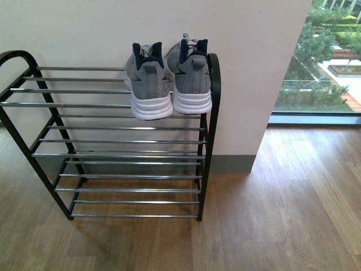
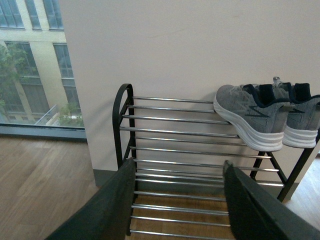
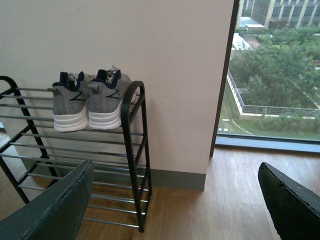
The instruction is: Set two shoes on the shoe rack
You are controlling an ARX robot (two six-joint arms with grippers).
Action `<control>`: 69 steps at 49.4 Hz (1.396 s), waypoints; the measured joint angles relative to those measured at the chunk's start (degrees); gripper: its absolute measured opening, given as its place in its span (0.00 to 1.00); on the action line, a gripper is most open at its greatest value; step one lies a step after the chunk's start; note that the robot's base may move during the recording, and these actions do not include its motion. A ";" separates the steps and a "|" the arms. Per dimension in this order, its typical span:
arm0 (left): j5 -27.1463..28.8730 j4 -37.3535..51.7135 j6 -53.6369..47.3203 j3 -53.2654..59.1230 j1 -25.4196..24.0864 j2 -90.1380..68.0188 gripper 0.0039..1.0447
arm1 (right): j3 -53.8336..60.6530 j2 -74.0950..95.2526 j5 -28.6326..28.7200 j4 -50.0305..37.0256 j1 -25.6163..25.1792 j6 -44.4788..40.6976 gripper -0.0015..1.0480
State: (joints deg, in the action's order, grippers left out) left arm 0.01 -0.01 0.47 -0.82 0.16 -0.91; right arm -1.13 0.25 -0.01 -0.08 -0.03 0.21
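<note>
Shoes (image 1: 151, 84) sat side by side, heels outward, on the top shelf of the rack (image 1: 84, 104), at its right end by the wall (image 1: 84, 28). Left claw (image 2: 179, 165) hung spread, holding nothing; right claw (image 3: 175, 167) likewise gaped wide.

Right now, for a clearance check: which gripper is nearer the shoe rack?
Left, apparently. The left gripper hangs open facing the rack, whose shelves fill its view; the right gripper is open beyond the end holding the shoes, toward the window.
</note>
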 joint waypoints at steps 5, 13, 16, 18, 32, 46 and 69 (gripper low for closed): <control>0.00 0.00 0.00 0.00 0.00 0.00 0.73 | 0.00 0.02 0.00 0.00 0.00 0.00 0.91; 0.02 -0.02 -0.11 0.00 0.00 0.00 0.91 | 0.00 0.02 0.00 0.00 0.00 0.00 0.91; 0.00 -0.02 -0.11 0.00 0.00 0.00 0.91 | 0.00 0.02 0.00 0.00 0.00 0.00 0.91; 0.00 0.00 -0.11 0.00 0.00 0.00 0.91 | 0.00 0.02 -0.02 0.02 0.00 0.00 0.91; -0.02 -0.02 -0.13 0.00 0.00 0.00 0.91 | 0.00 0.00 0.02 0.09 0.00 -0.02 0.91; 0.28 -0.02 -0.11 0.00 0.00 0.00 0.91 | 0.00 -0.02 0.26 0.07 0.00 -0.02 0.91; -0.02 -0.02 -0.13 0.00 -0.02 0.00 0.91 | 0.00 -0.02 -0.02 0.09 0.00 -0.02 0.91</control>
State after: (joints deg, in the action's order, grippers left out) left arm -0.01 -0.03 0.34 -0.82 0.14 -0.91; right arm -1.13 0.23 -0.03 0.01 -0.03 0.19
